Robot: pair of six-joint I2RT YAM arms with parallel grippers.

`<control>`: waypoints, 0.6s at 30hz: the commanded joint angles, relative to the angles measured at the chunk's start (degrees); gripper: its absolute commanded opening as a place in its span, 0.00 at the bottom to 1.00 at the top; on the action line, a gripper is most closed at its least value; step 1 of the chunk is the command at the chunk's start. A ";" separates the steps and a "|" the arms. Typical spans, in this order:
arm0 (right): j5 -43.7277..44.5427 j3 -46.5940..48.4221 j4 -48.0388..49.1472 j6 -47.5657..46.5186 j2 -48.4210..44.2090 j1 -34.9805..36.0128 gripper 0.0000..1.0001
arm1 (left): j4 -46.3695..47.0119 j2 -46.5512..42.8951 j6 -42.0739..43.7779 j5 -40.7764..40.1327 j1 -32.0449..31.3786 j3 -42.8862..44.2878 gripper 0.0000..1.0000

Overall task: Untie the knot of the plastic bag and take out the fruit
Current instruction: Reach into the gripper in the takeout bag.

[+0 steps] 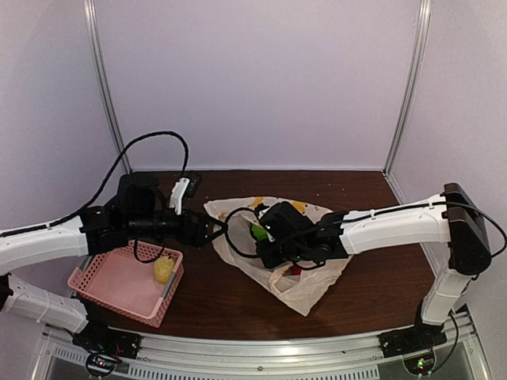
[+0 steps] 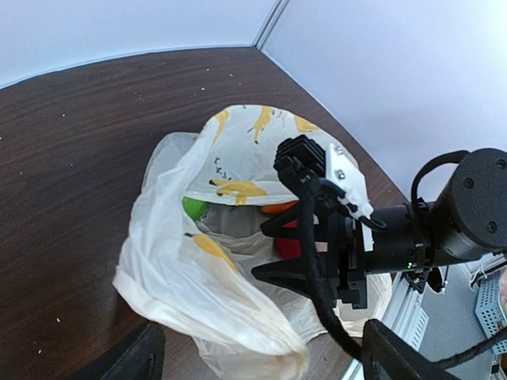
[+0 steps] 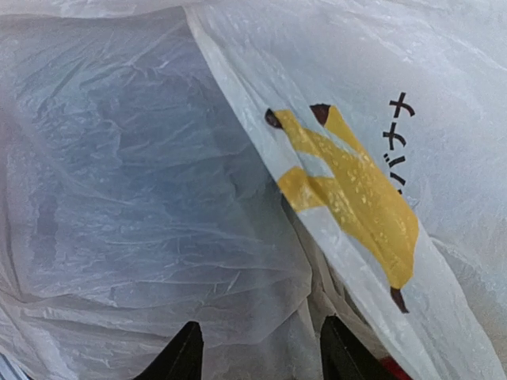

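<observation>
Your left hand point(image 1: 215, 232) hung wide and empty at mid-left, just beside the plastic bag point(image 1: 309, 289) lying open at centre. Your right hand point(image 2: 269, 252) sat inside its mouth, half-closed on I couldn't tell what. Since nothing pinned it down, the bag risked lifting with the fruit point(image 2: 192, 207).

The dark wooden table point(image 1: 380, 269) carries the plastic bag point(image 1: 305, 297) and, well left, a pink basket point(image 1: 119, 281).

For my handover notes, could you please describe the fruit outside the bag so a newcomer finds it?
A pink basket sits at the table's front left corner. By its right rim lies a yellow fruit, the only one outside the plastic bag.
</observation>
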 commanded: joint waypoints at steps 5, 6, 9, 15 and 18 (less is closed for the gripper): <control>5.96 4.17 1.08 1.81 3.82 -3.25 0.56 | 2.92 8.02 -3.46 -4.30 -0.41 2.45 0.90; 6.23 4.33 1.44 1.80 4.09 -3.66 0.57 | 3.44 8.81 -4.07 -4.23 -0.46 2.11 0.90; 6.60 5.33 2.16 1.53 5.23 -4.79 0.60 | 5.72 10.91 -5.69 -2.96 -0.63 1.31 0.89; 6.25 7.89 3.98 0.87 8.36 -6.85 0.61 | 7.12 15.36 -6.22 -0.81 -1.63 1.99 0.49; 5.68 9.66 4.78 -0.07 10.35 -8.12 0.62 | 6.93 15.61 -6.38 -1.23 -1.77 1.69 0.24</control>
